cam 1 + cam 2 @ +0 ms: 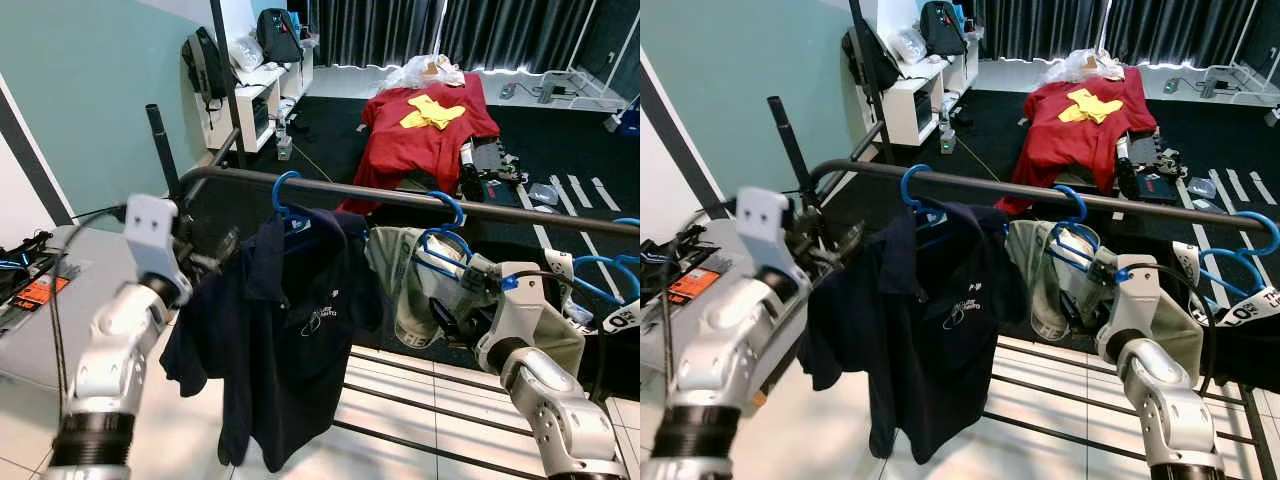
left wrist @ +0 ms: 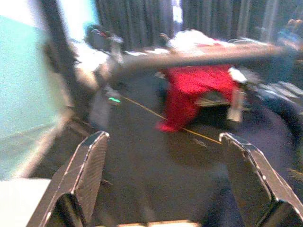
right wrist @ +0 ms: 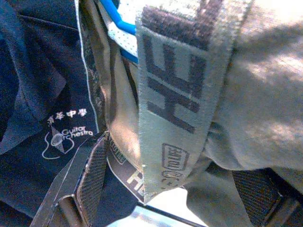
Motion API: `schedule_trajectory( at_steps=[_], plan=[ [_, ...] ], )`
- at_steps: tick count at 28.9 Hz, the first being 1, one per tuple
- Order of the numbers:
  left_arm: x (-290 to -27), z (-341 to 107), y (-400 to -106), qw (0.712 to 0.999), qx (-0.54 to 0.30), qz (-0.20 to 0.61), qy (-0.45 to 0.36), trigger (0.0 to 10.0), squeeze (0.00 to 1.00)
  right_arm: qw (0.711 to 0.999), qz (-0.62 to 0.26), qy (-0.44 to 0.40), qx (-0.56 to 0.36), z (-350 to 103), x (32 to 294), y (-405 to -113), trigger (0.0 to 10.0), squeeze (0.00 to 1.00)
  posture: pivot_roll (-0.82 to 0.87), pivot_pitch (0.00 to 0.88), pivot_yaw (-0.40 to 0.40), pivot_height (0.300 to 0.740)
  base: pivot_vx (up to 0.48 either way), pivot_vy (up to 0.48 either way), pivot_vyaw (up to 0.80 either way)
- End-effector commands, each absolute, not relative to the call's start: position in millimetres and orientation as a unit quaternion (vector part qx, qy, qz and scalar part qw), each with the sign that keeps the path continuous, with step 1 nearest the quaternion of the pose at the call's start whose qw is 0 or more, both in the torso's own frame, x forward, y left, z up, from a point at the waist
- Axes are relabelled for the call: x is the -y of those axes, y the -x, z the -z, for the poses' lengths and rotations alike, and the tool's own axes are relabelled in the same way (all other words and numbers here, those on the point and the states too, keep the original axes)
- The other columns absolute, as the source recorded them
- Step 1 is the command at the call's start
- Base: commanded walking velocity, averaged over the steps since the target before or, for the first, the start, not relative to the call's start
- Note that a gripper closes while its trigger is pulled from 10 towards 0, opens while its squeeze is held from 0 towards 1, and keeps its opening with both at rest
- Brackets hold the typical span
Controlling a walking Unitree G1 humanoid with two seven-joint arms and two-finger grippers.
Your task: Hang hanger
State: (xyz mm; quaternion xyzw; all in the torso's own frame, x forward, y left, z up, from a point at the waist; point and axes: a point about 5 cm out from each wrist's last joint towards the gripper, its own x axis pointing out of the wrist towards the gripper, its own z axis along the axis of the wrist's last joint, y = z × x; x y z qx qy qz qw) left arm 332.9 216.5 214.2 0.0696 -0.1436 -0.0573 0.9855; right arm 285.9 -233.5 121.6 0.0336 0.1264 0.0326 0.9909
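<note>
Across the head views runs a dark metal rail (image 1: pixel 400 195); a blue plastic hanger (image 1: pixel 287 200) at 12 o'clock carries a navy polo shirt (image 1: pixel 285 330), and a second blue hanger (image 1: pixel 440 245) at 2 o'clock holds a grey-green garment (image 1: pixel 400 275). Left wrist view: the left gripper (image 2: pixel 163 177) has its fingers spread wide, empty. Right wrist view: the right gripper (image 3: pixel 177 187) is parted around the garment's lettered grey strap (image 3: pixel 173 94).
</note>
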Motion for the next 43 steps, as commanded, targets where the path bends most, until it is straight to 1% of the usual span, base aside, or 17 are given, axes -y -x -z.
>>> schedule_trajectory(
  at_steps=[1, 6, 8, 9, 10, 11, 12, 15, 18, 20, 22, 26, 29, 39, 43],
  plan=[
    [-221, -224, -337, 0.982, 0.162, 0.047, -0.091, 10.0, 0.0, 0.991, -0.028, -0.034, -0.123, -121, 235, -288, 10.0, 0.0, -0.09, 0.011, 0.009, 0.74, 0.0, 0.0, 0.0],
    [-220, -231, -340, 0.979, 0.172, 0.052, -0.096, 10.0, 0.0, 0.991, -0.028, -0.034, -0.123, -121, 235, -288, 10.0, 0.0, -0.09, 0.01, 0.009, 0.74, 0.0, 0.0, 0.0],
    [-204, -251, -349, 0.967, 0.2, 0.098, -0.125, 10.0, 0.0, 0.992, -0.028, -0.031, -0.122, -122, 235, -288, 10.0, 0.0, -0.11, 0.003, 0.015, 0.74, 0.0, 0.0, 0.0],
    [-204, -251, -349, 0.967, 0.2, 0.098, -0.125, 10.0, 0.0, 0.992, -0.028, -0.031, -0.122, -122, 235, -288, 10.0, 0.0, -0.11, 0.003, 0.015, 0.74, 0.0, 0.0, 0.0],
    [-199, -257, -351, 0.962, 0.206, 0.116, -0.136, 10.0, 0.0, 0.992, -0.027, -0.03, -0.122, -122, 236, -288, 10.0, 0.0, -0.11, 0.003, 0.015, 0.74, 0.0, 0.0, 0.0],
    [-199, -257, -351, 0.962, 0.206, 0.116, -0.136, 10.0, 0.0, 0.992, -0.027, -0.03, -0.122, -122, 236, -288, 10.0, 0.0, -0.11, 0.003, 0.015, 0.74, 0.0, 0.0, 0.0],
    [-186, -255, -354, 0.957, 0.2, 0.147, -0.152, 10.0, 0.0, 0.992, -0.025, -0.026, -0.122, -122, 236, -287, 10.0, 0.0, -0.12, 0.004, 0.024, 0.74, 0.0, 0.0, 0.0],
    [-182, -253, -354, 0.955, 0.196, 0.157, -0.158, 10.0, 0.0, 0.992, -0.025, -0.025, -0.122, -122, 236, -287, 10.0, 0.0, -0.12, 0.004, 0.024, 0.74, 0.0, 0.0, 0.0],
    [-172, -257, -352, 0.938, 0.21, 0.186, -0.205, 10.0, 0.0, 0.992, -0.025, -0.027, -0.122, -122, 236, -287, 10.0, 0.0, -0.11, 0.006, 0.022, 0.74, 0.0, 0.0, 0.0],
    [-170, -267, -353, 0.924, 0.23, 0.192, -0.239, 10.0, 0.0, 0.992, -0.027, -0.028, -0.122, -121, 235, -287, 10.0, 0.0, -0.11, 0.006, 0.021, 0.74, 0.0, 0.0, 0.0],
    [-170, -267, -353, 0.924, 0.23, 0.192, -0.239, 10.0, 0.0, 0.992, -0.027, -0.028, -0.122, -121, 235, -287, 10.0, 0.0, -0.11, 0.006, 0.021, 0.74, 0.0, 0.0, 0.0],
    [-170, -276, -355, 0.915, 0.245, 0.195, -0.255, 10.0, 0.0, 0.992, -0.028, -0.028, -0.122, -121, 234, -288, 10.0, 0.0, -0.11, 0.003, 0.025, 0.74, 0.0, 0.0, 0.0],
    [-162, -285, -356, 0.898, 0.26, 0.221, -0.277, 10.0, 0.0, 0.992, -0.03, -0.029, -0.12, -121, 232, -289, 10.0, 0.0, -0.11, 0.001, 0.031, 0.74, 0.0, 0.0, 0.0],
    [-153, -283, -357, 0.889, 0.266, 0.24, -0.284, 10.0, 0.0, 0.992, -0.026, -0.028, -0.121, -121, 235, -286, 10.0, 0.0, -0.12, 0.003, 0.033, 0.74, 0.0, 0.0, 0.0],
    [-155, -280, -359, 0.893, 0.261, 0.237, -0.28, 10.0, 0.0, 0.992, -0.027, -0.028, -0.121, -120, 234, -287, 10.0, 0.0, -0.12, 0.004, 0.033, 0.74, 0.0, 0.0, 0.0]
  ],
)
